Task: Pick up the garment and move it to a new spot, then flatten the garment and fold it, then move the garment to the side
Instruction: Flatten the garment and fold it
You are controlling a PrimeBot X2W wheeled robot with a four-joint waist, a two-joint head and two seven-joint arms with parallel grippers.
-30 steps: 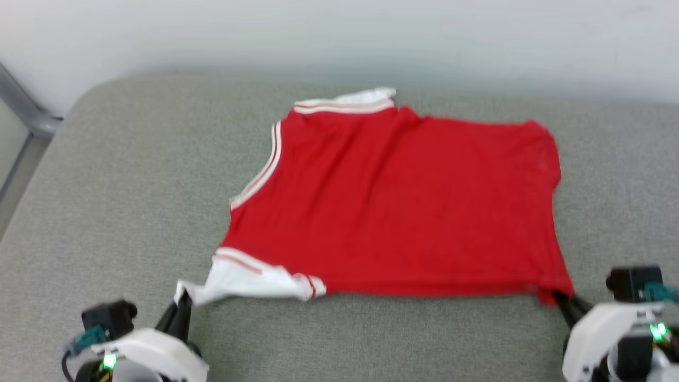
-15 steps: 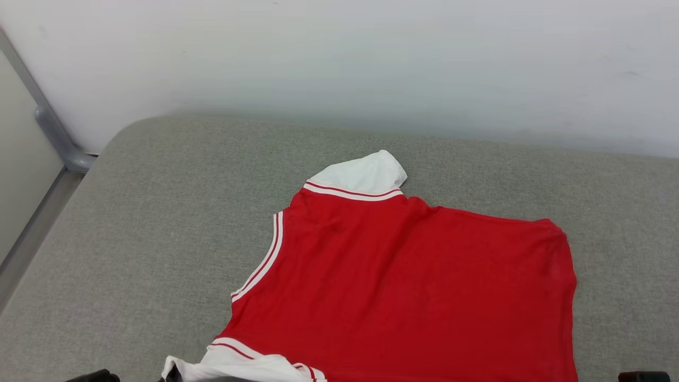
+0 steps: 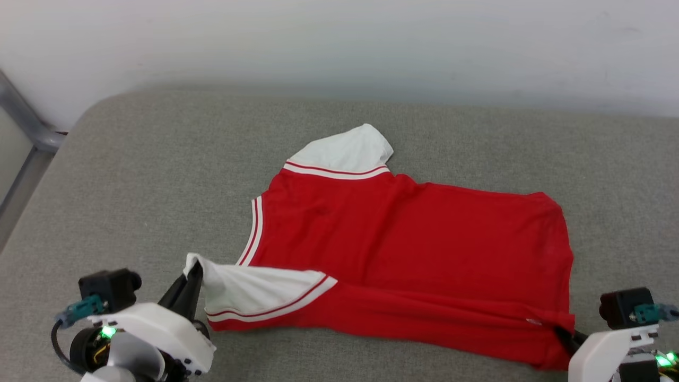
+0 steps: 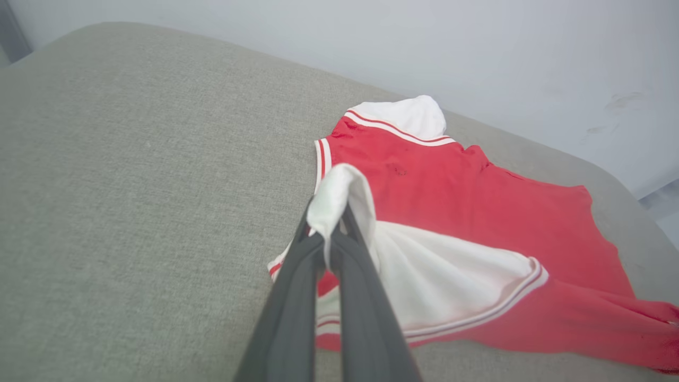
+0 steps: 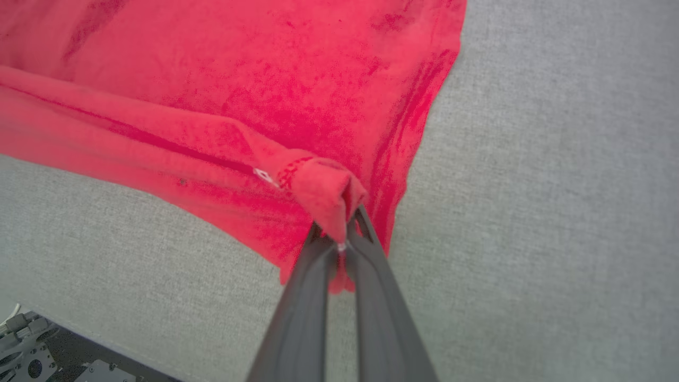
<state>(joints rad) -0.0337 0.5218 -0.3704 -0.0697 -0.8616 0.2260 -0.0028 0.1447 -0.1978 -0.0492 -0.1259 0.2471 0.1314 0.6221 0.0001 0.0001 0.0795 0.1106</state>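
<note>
The garment (image 3: 403,239), a red shirt with white sleeves and striped trim, lies plain side up on the grey cushion (image 3: 132,185). Its near edge is lifted and curling over toward the far side. My left gripper (image 3: 193,276) is shut on the tip of the near white sleeve (image 4: 339,196), which is raised off the cushion. My right gripper (image 3: 562,331) is shut on the near red hem corner (image 5: 323,196), also held up. The far white sleeve (image 3: 345,151) rests flat by the wall side.
A pale wall (image 3: 339,42) runs behind the cushion. A grey metal rail (image 3: 26,127) stands at the far left. The cushion's near edge and dark robot parts (image 5: 63,366) show in the right wrist view. Bare cushion lies left and right of the shirt.
The head camera tilted up and back down. Both grippers have lifted the near edge and carried it forward, so the near sleeve and hem now fold over the shirt.
</note>
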